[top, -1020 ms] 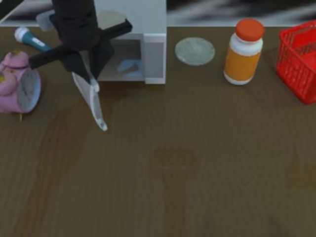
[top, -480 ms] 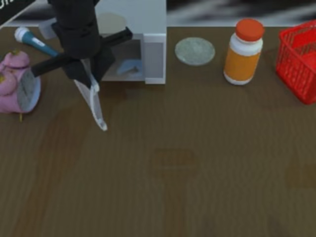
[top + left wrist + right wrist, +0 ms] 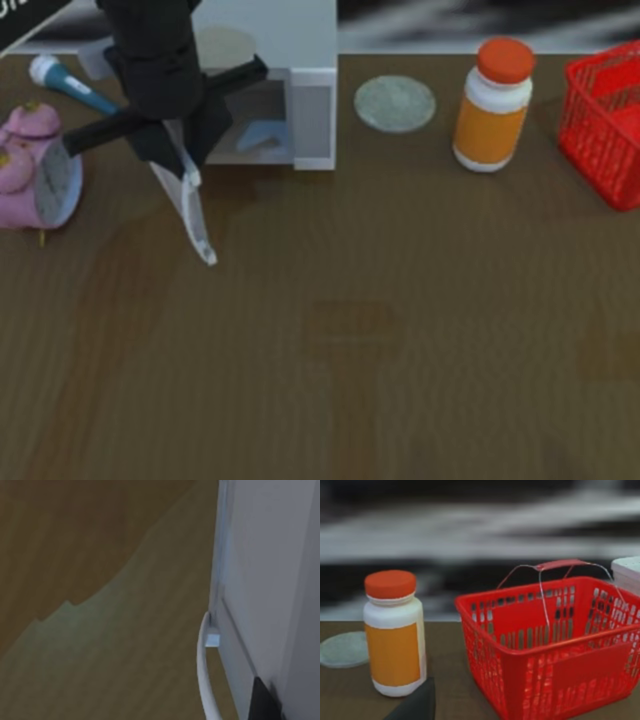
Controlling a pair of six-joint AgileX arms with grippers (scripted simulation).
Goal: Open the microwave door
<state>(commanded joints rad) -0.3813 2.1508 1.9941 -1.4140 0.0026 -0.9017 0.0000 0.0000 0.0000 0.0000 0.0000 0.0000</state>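
With the microwave door [image 3: 192, 212] swung wide off the microwave [image 3: 290, 60] at the table's far left, cavity exposed.
Rigid hinged panel, light; best held by its curved white handle [image 3: 205, 680]. Left gripper [image 3: 170, 140] over the hinge end, finger state indeterminate. Right arm parked by the red basket [image 3: 555, 645], out of the top view.

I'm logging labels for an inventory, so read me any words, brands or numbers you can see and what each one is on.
None can be read.
Orange-capped bottle: plain orange band, no print.
Red basket: blank panels.
Microwave and microwave door: no markings.
Top view's upper left corner: white marks, cut off, unreadable.
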